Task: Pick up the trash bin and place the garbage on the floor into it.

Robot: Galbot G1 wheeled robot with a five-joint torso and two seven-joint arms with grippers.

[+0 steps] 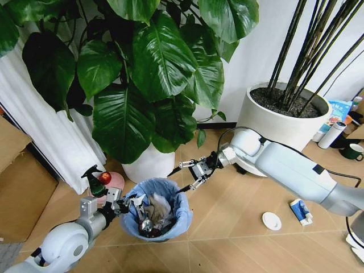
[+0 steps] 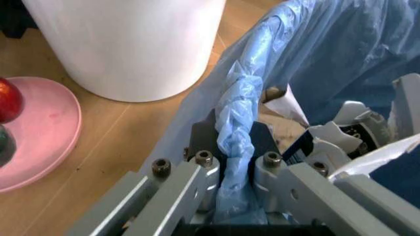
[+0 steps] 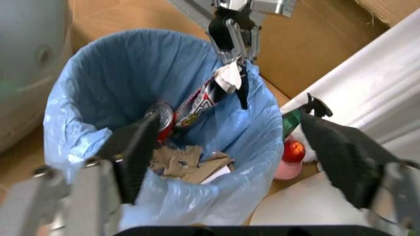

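We see a wooden floor (image 1: pixel 239 239). On it stand two big white plant pots (image 1: pixel 281 116), one with large green leaves and one with thin dark stems. A small white disc (image 1: pixel 271 220) and a blue-white packet (image 1: pixel 300 211) lie on the floor, near each other. A pink plate (image 1: pixel 114 182) sits by the leafy plant. A cardboard box (image 1: pixel 20 187) stands at the left.

An office-like indoor corner. A wooden floor (image 1: pixel 227 227) holds big potted plants (image 1: pixel 148 85) at 12 o'clock, and cardboard boxes (image 1: pixel 20 187) at 9 o'clock.
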